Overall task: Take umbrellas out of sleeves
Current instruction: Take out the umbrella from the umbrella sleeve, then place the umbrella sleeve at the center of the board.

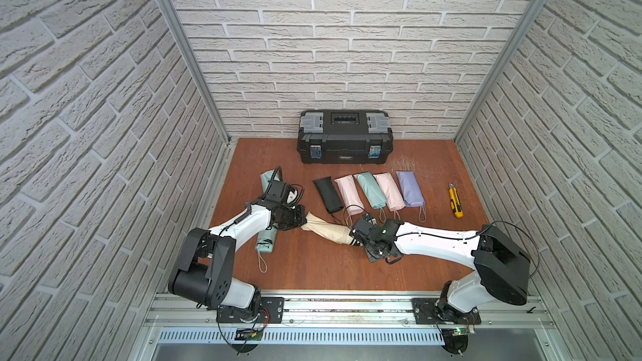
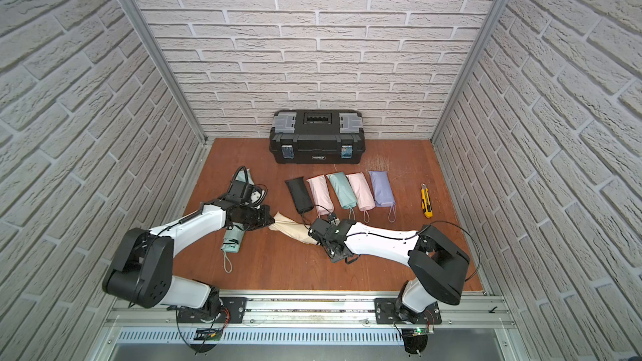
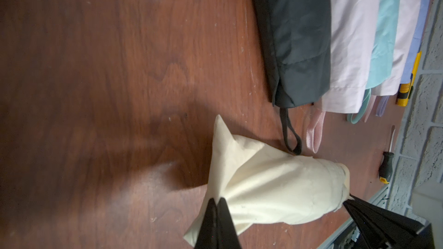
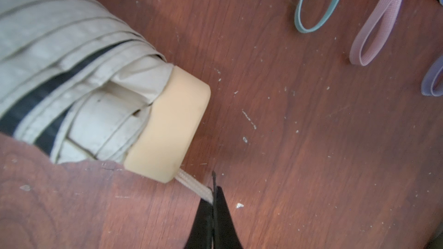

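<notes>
we find the cream umbrella (image 4: 72,73) mid-surface, its long axis running claw to claw along the front edge. left claw (image 3: 218,200) pinches the cream sleeve (image 3: 263,188); right claw (image 4: 213,192) pinches the wrist loop (image 4: 191,184). we'd pull straight apart.

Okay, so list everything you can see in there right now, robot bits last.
toolbox: one, black, back centre by the wall
sleeved umbrellas: five, black, pink, mint, pink, lavender, row in front of toolbox
cream umbrella: one, front centre, partly out of its sleeve
cream sleeve: one, bunched over that umbrella's tip end
mint umbrella: one, bare, left side, partly under left arm
mint sleeve: one, back left, partly hidden by left arm
knife: one, yellow, right of the row
screwdriver: one, black and yellow, near the wall, left wrist view only
left pincer: shut on cream sleeve
right pincer: shut on cream umbrella's loop
</notes>
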Controlling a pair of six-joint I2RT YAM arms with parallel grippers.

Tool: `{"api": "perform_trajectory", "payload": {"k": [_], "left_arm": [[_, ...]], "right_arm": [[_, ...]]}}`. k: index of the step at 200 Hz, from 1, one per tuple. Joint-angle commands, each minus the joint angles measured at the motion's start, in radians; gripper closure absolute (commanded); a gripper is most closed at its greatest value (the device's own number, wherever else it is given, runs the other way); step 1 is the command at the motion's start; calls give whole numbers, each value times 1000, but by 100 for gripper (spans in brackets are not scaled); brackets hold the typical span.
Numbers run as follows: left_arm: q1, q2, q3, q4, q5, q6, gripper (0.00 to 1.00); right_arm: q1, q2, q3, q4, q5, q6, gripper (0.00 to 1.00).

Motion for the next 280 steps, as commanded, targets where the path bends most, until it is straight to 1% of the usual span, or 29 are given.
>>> {"api": "perform_trajectory", "payload": {"k": [1,213,280], "left_arm": [[13,-29,34,-16,-27,30,100],[22,-29,95,-105,-65,100,100],[22,-40,143,-191,-117,160,100]], "right_arm": [[2,-7,3,-59,58,32,97],[2,-25,3,-99,120,71,97],[2,-31,-3,-98,131,87,97]]}}
